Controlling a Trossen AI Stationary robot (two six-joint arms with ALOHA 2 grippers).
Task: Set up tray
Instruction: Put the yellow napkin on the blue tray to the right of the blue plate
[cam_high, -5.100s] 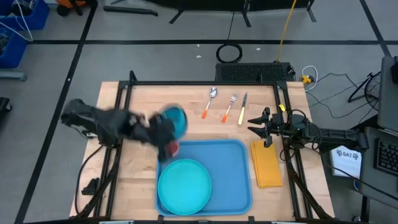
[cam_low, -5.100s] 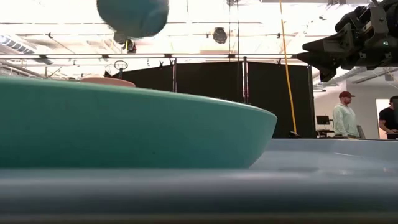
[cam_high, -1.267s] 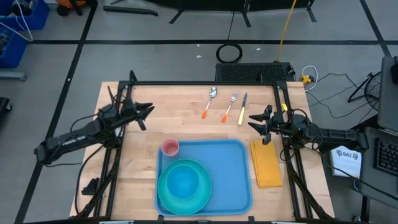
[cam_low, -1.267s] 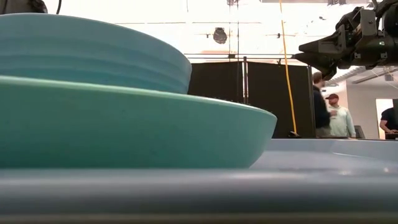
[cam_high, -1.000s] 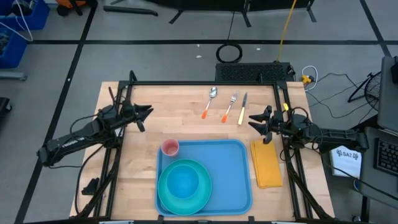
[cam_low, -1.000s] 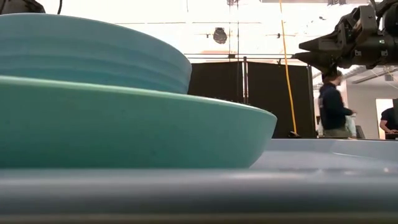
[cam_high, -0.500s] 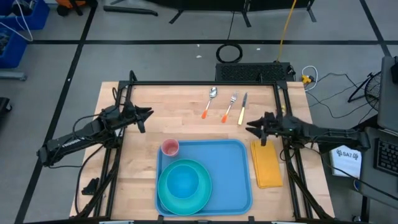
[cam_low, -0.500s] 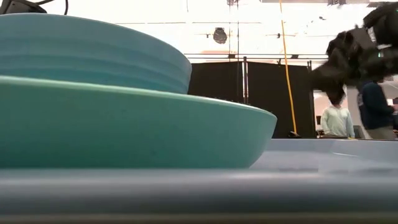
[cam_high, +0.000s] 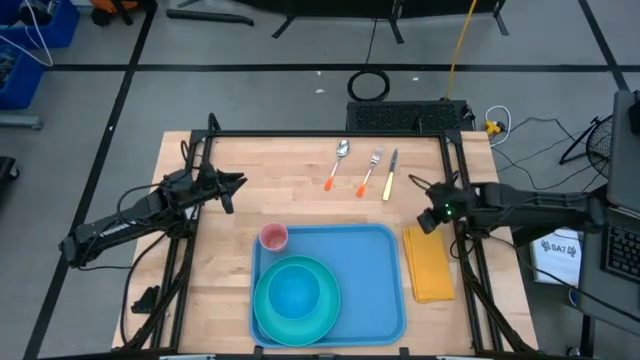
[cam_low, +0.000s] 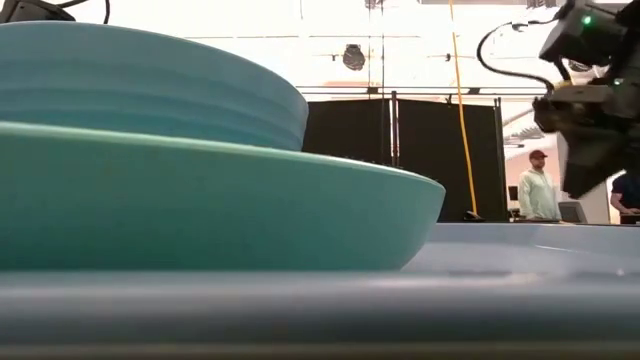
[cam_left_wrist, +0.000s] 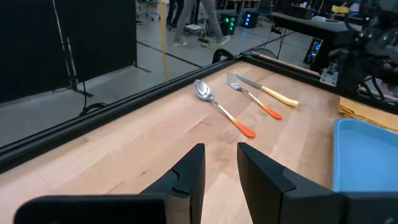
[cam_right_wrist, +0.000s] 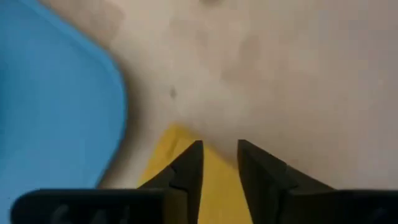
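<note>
We see the tray (cam_high: 370, 275) at the counter's (cam_high: 290, 170) near edge, carrying plate (cam_high: 272, 320), bowl (cam_high: 296, 295) and cup (cam_high: 273, 238) | right gripper (cam_right_wrist: 219, 155) jaws slightly apart, empty, above the napkin's (cam_high: 431, 262) far end | left gripper (cam_left_wrist: 219, 158) jaws slightly apart, empty, over bare counter.

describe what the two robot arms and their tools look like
Both arms are slim, dark and jointed, with black cables running along them. The left tool ends in two flat, black, angular fingers. The right tool has the same pair, and a small green light glows on its wrist.
</note>
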